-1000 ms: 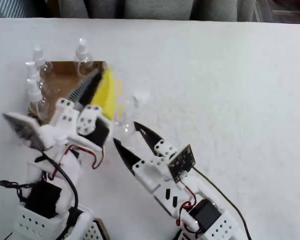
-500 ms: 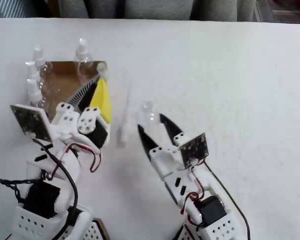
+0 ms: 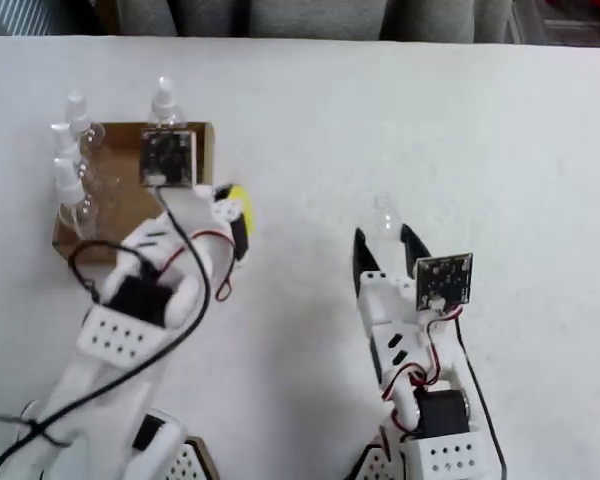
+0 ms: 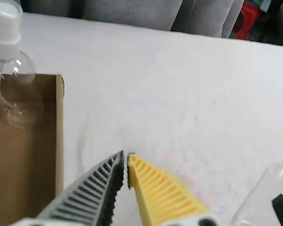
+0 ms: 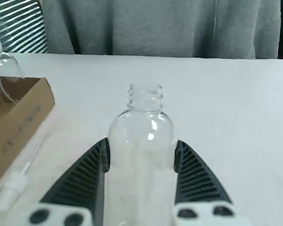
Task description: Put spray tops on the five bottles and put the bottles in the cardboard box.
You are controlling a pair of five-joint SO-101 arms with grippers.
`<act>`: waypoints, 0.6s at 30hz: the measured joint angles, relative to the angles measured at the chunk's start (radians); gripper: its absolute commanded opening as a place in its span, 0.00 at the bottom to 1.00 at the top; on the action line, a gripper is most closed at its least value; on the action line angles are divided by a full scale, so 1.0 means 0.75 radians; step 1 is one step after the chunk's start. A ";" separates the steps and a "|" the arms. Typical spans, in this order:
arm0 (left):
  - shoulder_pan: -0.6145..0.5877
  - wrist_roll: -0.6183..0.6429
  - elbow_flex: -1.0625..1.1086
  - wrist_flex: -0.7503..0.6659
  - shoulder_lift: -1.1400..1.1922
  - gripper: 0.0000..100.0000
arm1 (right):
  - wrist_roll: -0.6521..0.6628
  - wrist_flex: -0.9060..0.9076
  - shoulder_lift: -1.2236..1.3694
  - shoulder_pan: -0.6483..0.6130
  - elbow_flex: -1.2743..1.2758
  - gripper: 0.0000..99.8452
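**Uncapped bottle clamped in right pincer, left pincer closed beside the box**

In the high view the cardboard box (image 3: 120,160) sits toward 10 o'clock on the white counter (image 3: 430,120). Capped bottles (image 3: 77,110), four by the spray heads showing, stand inside it along its 9 o'clock and 12 o'clock walls.

The left arm stretches up from 7 o'clock, with its wrist over the box's 3 o'clock wall. The left pincer (image 4: 125,160) has one grey and one yellow finger. Their toothed tips are pressed together with nothing between them, over bare counter just outside that wall.

The open bottle (image 5: 141,117) stands upright at about 3 o'clock from the box, well apart from it. It is clear, and its threaded neck is bare. The right pincer (image 5: 141,143) comes in from 6 o'clock. Its two black fingers are spread only as wide as the bottle's body and press against both sides below the shoulder.

In the right wrist view a loose spray top (image 5: 12,190) lies flat on the counter with its thin dip tube attached. It rests between the held bottle and the box, nearer the box's side wall.
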 measured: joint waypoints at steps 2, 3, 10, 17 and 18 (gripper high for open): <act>0.000 0.000 -0.043 0.000 0.117 0.02 | 0.000 0.020 0.000 0.006 0.000 0.02; 0.004 0.000 -0.061 -0.010 0.178 0.02 | 0.000 0.031 0.000 0.002 0.000 0.02; 0.014 0.000 -0.115 -0.151 0.513 0.02 | 0.000 0.158 0.000 0.002 0.000 0.02; 0.014 0.000 -0.115 -0.260 0.714 0.03 | 0.000 0.203 0.000 0.002 0.000 0.02; 0.014 0.000 -0.115 -0.274 0.736 0.05 | 0.000 0.207 0.000 0.002 0.000 0.02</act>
